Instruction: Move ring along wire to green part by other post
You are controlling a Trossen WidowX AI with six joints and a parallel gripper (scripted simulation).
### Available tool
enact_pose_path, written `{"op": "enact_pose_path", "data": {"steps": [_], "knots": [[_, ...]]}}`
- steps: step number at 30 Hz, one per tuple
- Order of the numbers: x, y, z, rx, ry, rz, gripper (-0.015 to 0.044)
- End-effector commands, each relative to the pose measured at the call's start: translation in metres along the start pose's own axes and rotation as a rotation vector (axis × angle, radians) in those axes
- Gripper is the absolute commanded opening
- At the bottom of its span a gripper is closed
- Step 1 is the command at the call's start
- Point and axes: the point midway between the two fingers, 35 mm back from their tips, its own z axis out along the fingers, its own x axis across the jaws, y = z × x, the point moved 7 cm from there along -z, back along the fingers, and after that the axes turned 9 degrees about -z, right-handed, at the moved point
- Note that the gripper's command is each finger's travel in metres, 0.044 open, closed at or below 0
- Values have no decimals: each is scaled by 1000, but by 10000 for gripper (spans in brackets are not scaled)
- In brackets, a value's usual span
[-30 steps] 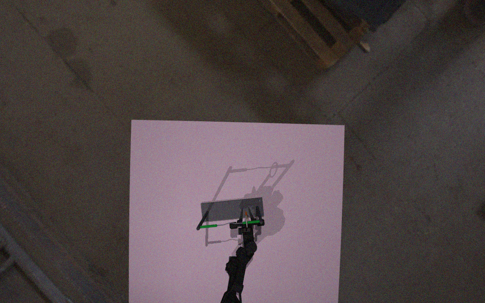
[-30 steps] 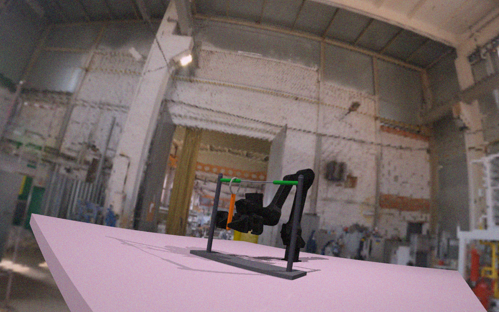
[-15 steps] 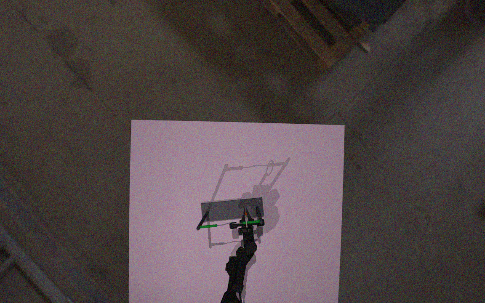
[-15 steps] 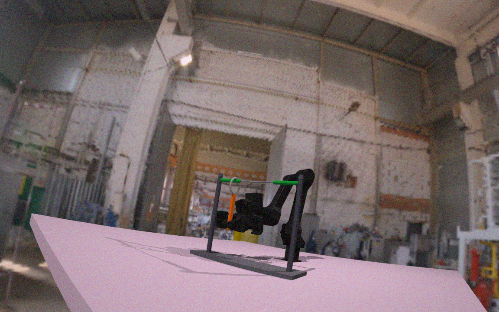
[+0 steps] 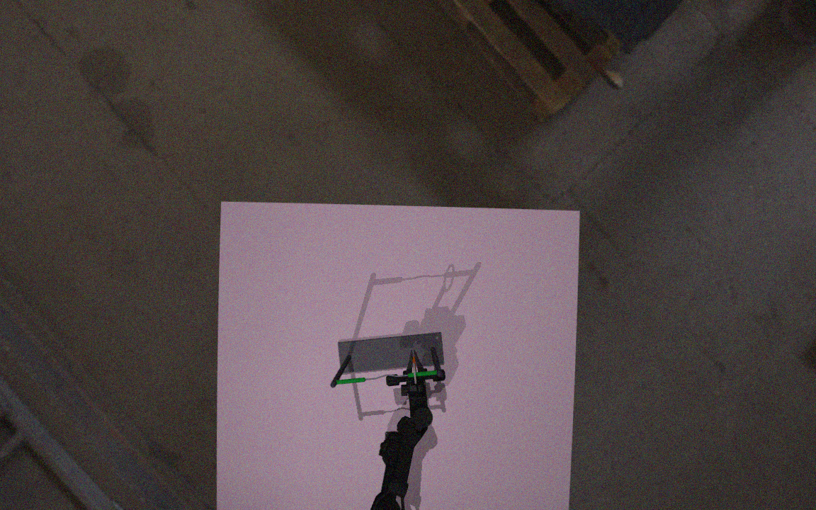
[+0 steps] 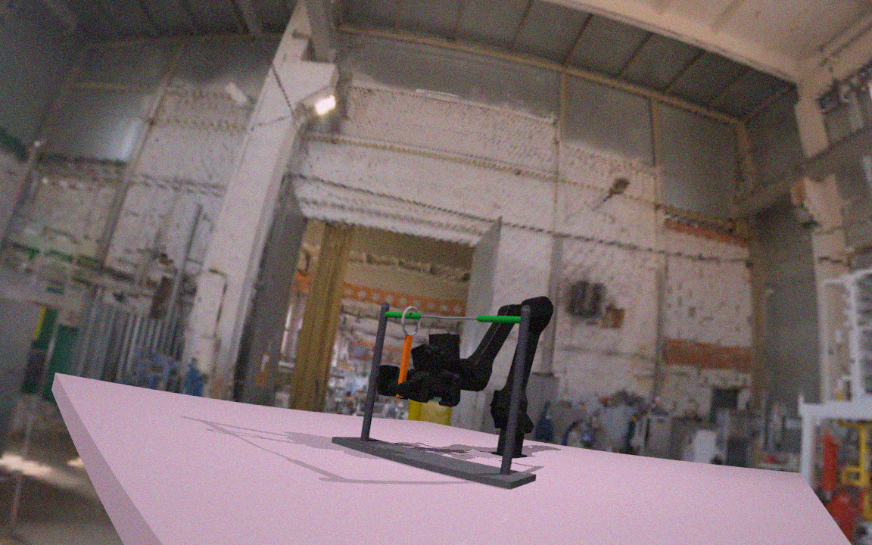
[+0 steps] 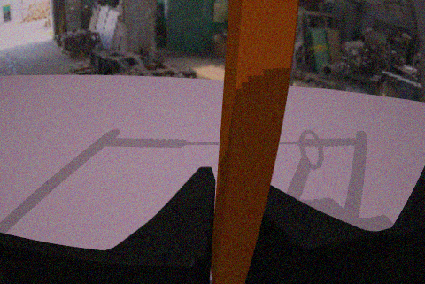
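Note:
The pale ring point(image 6: 403, 320) is around the green part point(image 6: 391, 314) point(image 5: 428, 374) next to one post point(image 6: 375, 372) point(image 5: 435, 360), near that part's inner end. Its orange handle point(image 6: 405, 356) point(image 7: 263, 45) point(image 5: 414, 359) points down, slightly tilted. My gripper point(image 7: 218, 180) point(image 6: 402, 390) is shut on the handle's lower part, well below the wire. The thin grey wire point(image 6: 449, 317) point(image 5: 375, 378) runs to the other green part point(image 6: 499, 318) point(image 5: 350, 381) beside the other post point(image 6: 518, 386) point(image 5: 341, 370). The handle's lower end is hidden between the fingers in the wrist view.
Both posts stand on a dark grey base point(image 6: 439, 461) point(image 5: 372, 355) on the pink table point(image 6: 256, 467) point(image 5: 284, 266). The nearer post stands close beside the gripper. The arm point(image 5: 398, 456) point(image 6: 490, 345) reaches in under the wire. Shadows of frame and ring lie on the table.

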Motion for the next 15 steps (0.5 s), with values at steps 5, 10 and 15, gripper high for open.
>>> {"op": "enact_pose_path", "data": {"steps": [5, 10, 15], "knots": [[-2, 10, -2, -3, -1, -3, -150], [-2, 10, -2, -3, -1, -3, -150], [-2, 10, -2, -3, -1, -3, -150]]}}
